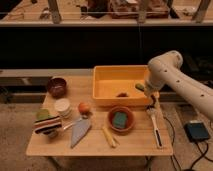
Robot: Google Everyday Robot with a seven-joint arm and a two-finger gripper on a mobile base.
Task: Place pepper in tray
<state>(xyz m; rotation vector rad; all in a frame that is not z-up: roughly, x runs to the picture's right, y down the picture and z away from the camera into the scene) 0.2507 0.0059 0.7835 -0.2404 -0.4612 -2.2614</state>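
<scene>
The tool [148, 93] hangs at the right rim of the tray [106, 95], mostly lost behind the pale arm's own bulk; its fingers are clenched. A small green shape sits right at its tip, just inside the tray's right wall, and this looks to be the pepper [139, 87], though whether it is pinched in the fingers or merely beside them cannot be made out. Further in on the yellow floor lies a small dark lump [122, 94], too dim to identify.

Below the tool, on the desk [95, 146], a long-handled utensil [155, 128] lies lengthwise near the right edge, its head blurred. To its left stands a terracotta bowl [121, 120] holding something square and green. A pale yellow stick [108, 136] rests just beside the bowl's lower left. Further left are a grey spatula-like blade [80, 131], an orange round fruit [84, 107], a white cup [62, 107], a striped stack [47, 123] and a dark bowl [56, 86].

The arm runs out of view at the right edge. On the floor lies a dark box [198, 131] with cables.
</scene>
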